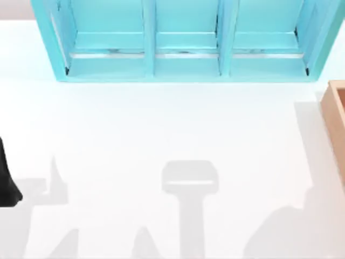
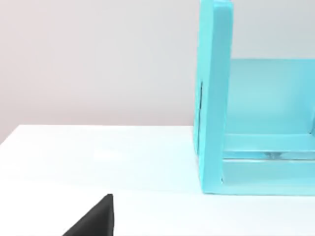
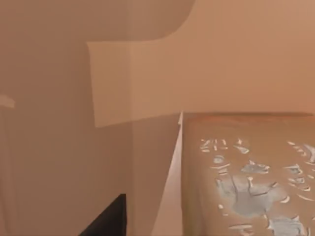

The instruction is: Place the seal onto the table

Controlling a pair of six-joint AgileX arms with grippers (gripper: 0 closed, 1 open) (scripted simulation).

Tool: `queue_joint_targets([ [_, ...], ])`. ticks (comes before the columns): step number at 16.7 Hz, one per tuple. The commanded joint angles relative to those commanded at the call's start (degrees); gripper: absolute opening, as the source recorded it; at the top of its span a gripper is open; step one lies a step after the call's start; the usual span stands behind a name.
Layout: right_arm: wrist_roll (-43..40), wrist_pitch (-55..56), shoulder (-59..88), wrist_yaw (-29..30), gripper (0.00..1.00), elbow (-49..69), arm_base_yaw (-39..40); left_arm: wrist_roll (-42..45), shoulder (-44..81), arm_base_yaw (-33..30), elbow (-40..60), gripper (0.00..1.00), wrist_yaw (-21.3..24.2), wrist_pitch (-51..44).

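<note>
The seal (image 3: 246,177) sits inside the orange-tan wooden box (image 1: 335,124) at the bench's (image 1: 161,135) right edge, close by the right hand (image 3: 106,221), whose grip I cannot tell, while the left hand (image 2: 93,221), likewise unreadable, hangs parked at the left edge, 1 blue 3-bay shelf (image 1: 183,54) standing far

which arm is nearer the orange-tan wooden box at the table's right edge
Right. The right wrist view looks straight into the orange-tan wooden box, with a dark fingertip against its inner walls. The left arm sits at the white table's far left edge.
</note>
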Motion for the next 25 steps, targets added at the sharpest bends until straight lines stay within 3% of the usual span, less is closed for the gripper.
queue_joint_targets([
  [10,0.0,0.0,0.0,0.0,0.02,0.0,0.0,0.0,0.0,0.0,0.0,1.0,0.0,0.0],
  [20,0.18,-0.09,-0.12,-0.01,0.0,0.17,0.01,0.0,0.0,0.0,0.0,1.0,0.0,0.0],
  [25,8.66,-5.55,0.05,-1.39,0.0,8.92,2.64,0.0,0.0,0.0,0.0,1.0,0.0,0.0],
])
